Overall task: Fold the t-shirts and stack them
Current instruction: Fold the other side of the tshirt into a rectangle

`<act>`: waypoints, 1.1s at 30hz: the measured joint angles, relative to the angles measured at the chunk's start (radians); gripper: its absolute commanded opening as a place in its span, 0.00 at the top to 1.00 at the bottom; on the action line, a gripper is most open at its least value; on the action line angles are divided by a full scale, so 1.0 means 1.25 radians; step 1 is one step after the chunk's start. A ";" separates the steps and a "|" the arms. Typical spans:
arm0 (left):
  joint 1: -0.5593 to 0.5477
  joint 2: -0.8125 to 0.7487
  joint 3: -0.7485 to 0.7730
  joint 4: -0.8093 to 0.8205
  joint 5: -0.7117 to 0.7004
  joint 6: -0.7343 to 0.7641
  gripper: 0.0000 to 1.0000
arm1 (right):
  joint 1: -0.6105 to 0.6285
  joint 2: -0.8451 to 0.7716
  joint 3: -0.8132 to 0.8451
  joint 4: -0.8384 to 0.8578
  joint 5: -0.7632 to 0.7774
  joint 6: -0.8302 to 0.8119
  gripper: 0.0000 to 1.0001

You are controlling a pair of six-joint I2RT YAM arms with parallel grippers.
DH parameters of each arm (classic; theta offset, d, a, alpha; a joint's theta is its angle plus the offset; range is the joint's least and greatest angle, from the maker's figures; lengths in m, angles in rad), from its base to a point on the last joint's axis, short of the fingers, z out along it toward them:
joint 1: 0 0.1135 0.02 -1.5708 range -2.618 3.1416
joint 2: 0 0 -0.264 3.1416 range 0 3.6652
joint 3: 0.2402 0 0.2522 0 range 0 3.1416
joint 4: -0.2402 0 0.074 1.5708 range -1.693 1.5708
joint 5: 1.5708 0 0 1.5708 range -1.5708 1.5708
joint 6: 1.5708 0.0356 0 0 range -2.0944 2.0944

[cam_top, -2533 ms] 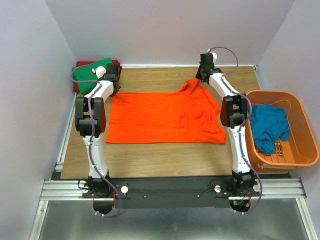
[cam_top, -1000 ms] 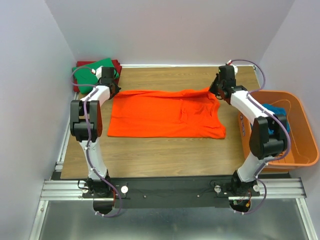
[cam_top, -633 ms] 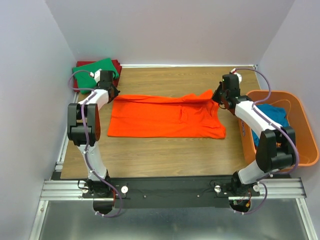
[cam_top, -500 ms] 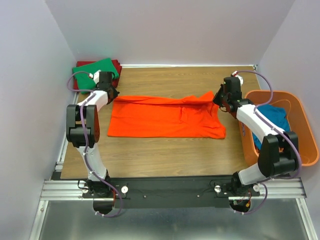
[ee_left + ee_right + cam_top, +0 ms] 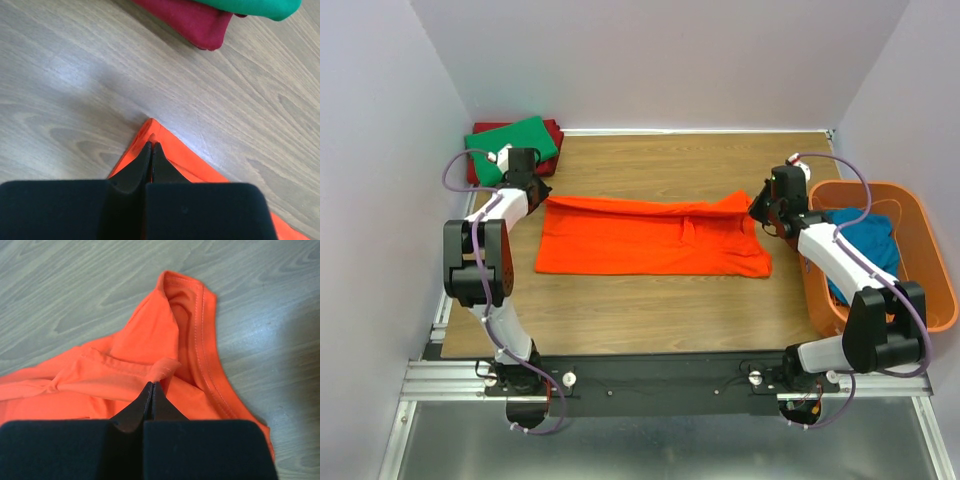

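Two robot arms work a bright orange t-shirt (image 5: 655, 235) spread across the middle of the wooden table (image 5: 660, 310). The left gripper (image 5: 151, 150) is pinched tight on the shirt's corner at the 9 o'clock end. The right gripper (image 5: 151, 387) is clamped on a bunched fold beside the hemmed opening at the 3 o'clock end. The far edge of the shirt appears lifted and turned toward 6 o'clock, suggesting a lengthwise fold is under way. The risks lie in the grips. Each claw holds only a thin nip of cloth, so a quick pull could let a corner slip and drop the fold short. The right-hand end is already rumpled, and uneven travel between the arms could lay the edge down crooked or drag the lower layer along the wood. Four t-shirts are in view: the orange one, one green t-shirt (image 5: 510, 140) lying on one dark red t-shirt (image 5: 195, 20) at 10 o'clock, and one teal t-shirt (image 5: 865, 245) heaped unfolded in the single orange basket (image 5: 920, 230) at 3 o'clock.
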 measured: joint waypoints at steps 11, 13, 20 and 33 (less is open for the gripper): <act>0.000 -0.064 -0.105 0.027 0.021 -0.008 1.00 | 0.000 0.000 -0.033 0.000 0.010 0.003 0.99; 0.000 -0.073 -0.120 0.030 0.023 -0.010 1.00 | 0.000 0.000 -0.039 0.000 0.011 0.004 0.99; 0.000 -0.093 -0.166 0.042 0.033 -0.020 1.00 | 0.000 0.000 -0.057 0.000 0.013 0.009 0.99; 0.000 -0.127 -0.180 0.052 0.036 -0.023 1.00 | 0.000 -0.003 -0.067 0.000 0.020 0.009 0.99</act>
